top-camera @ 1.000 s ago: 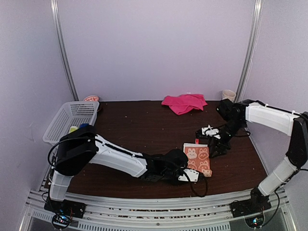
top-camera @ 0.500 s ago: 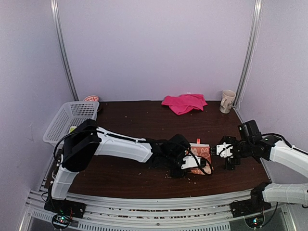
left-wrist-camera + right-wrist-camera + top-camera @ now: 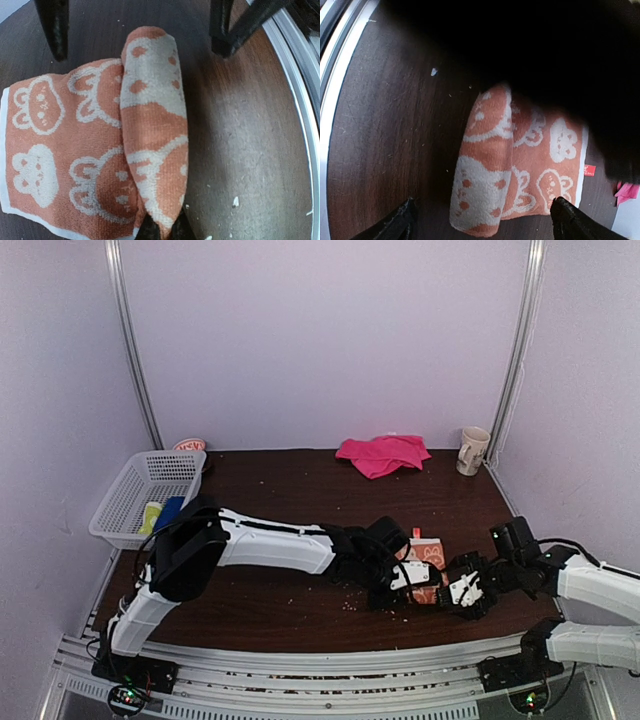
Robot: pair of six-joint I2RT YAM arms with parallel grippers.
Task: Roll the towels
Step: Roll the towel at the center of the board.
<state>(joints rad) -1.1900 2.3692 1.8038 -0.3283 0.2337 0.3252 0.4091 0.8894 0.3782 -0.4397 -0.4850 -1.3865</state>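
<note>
The orange towel with cream cartoon animals lies near the table's front, right of centre. One long edge is rolled into a tube. My left gripper is shut on one end of that roll. My right gripper is open, and its fingers stand either side of the roll's other end without touching it. In the top view the two grippers face each other, left and right. The pink towel lies crumpled at the back.
A cream mug stands at the back right corner. A white lattice basket with coloured items sits at the left. The metal rail of the table's front edge runs close beside the roll. Crumbs dot the table.
My right arm has swung down from the back right and come low to the towel's right end. My left gripper has moved right and the towel's near edge is now rolled.
</note>
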